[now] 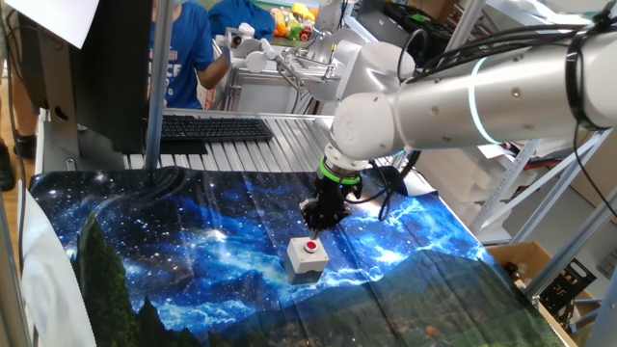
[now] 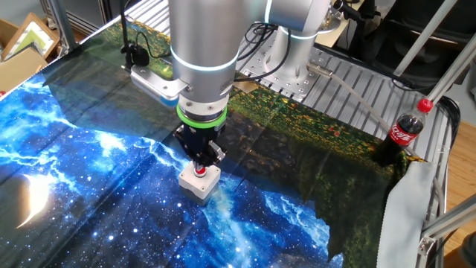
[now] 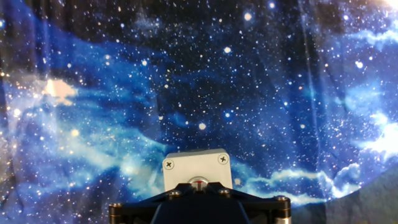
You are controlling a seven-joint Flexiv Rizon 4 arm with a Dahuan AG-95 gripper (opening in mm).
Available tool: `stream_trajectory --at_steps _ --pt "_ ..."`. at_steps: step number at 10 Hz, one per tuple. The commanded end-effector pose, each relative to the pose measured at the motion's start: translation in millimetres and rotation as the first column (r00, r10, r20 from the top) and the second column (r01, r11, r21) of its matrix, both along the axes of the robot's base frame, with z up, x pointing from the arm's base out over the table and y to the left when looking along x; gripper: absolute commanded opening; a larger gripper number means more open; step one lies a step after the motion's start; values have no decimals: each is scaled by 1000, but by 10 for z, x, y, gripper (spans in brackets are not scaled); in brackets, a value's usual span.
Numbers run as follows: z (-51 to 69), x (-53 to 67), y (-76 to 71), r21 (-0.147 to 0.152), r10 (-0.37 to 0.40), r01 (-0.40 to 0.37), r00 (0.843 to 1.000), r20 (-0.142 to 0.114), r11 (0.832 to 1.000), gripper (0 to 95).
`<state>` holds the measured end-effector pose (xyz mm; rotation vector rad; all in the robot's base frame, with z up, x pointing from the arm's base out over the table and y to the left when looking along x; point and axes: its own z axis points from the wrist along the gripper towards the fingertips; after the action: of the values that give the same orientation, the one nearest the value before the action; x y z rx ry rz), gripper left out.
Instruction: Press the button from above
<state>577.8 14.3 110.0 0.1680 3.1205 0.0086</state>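
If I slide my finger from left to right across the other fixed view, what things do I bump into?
Cardboard box → grey box with the red button, gripper right above it → cola bottle.

Shiny robot, soft printed cloth

Table (image 1: 241,128) top's ribbed bare metal under a matt galaxy-print cloth (image 1: 174,241). Arm (image 1: 501,96) is glossy silver, gripper (image 2: 199,163) matt black, grey box (image 3: 196,168) smooth plastic with metal screws, button (image 1: 311,246) glossy red.

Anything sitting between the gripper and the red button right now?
Nothing. In one fixed view the gripper hangs just above the button, only a thin gap of air between. The other fixed view shows the same.
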Motion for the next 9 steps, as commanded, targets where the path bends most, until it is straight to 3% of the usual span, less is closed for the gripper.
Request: stream_trajectory --at_steps 1,2,9 --pt "-59 -18 -6 -4 0 0 1000 16 1000 0" --pt "-93 -22 -7 -6 -3 4 1000 25 1000 0" --pt "-100 -31 -5 -10 -14 14 1000 18 1000 0"
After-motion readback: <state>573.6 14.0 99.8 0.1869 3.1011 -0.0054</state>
